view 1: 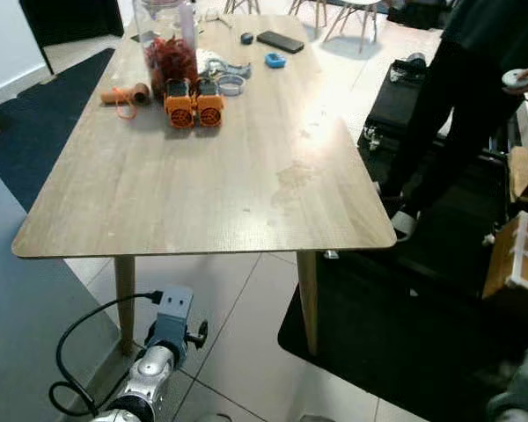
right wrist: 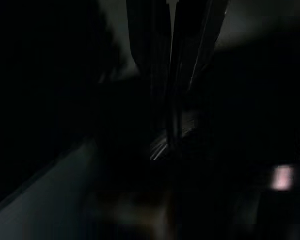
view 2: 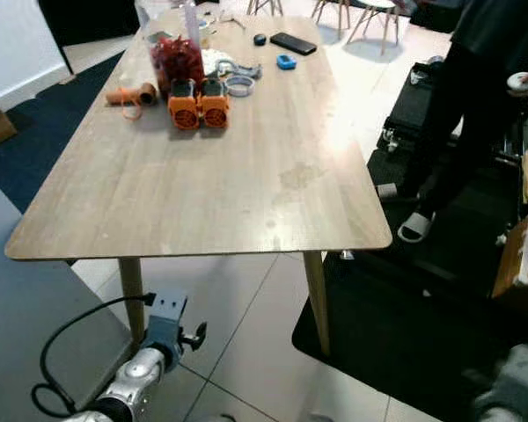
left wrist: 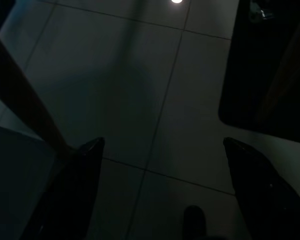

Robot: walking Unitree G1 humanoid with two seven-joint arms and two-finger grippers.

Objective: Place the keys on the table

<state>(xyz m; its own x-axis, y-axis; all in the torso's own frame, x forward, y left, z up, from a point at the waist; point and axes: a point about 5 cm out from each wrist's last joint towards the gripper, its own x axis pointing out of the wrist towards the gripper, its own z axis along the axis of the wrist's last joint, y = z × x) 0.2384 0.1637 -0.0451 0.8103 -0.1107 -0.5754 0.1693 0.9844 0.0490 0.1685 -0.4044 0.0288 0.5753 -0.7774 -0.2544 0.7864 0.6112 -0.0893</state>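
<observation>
Still short of the counter, keys unseen

Plainly, the robot stands facing the long wooden counter [view 1: 202,189], whose near end is bare. That bare stretch looks like the natural landing spot for the keys, since the clutter sits toward the far end: two orange fan-like parts [view 1: 194,107], a jar of red bits [view 1: 169,54], a spool of orange cord [view 1: 128,93], a black phone [view 1: 280,41] and a small blue object [view 1: 275,60].

The left arm [view 1: 150,374] hangs low beside the counter's near leg [view 1: 124,299], below the top. Its wrist view looks down at shaded floor tiles [left wrist: 155,90], and the left pincer [left wrist: 162,185] has its two black fingers spread wide with nothing between them. The right wrist view is very dark; the right pincer [right wrist: 172,75] appears as long dark shapes close together, but whether it is pinching anything cannot be told. I cannot make out the keys anywhere; if carried, they would likely be on that right side.

A person in dark clothes [view 1: 462,105] stands at the counter's right.
</observation>
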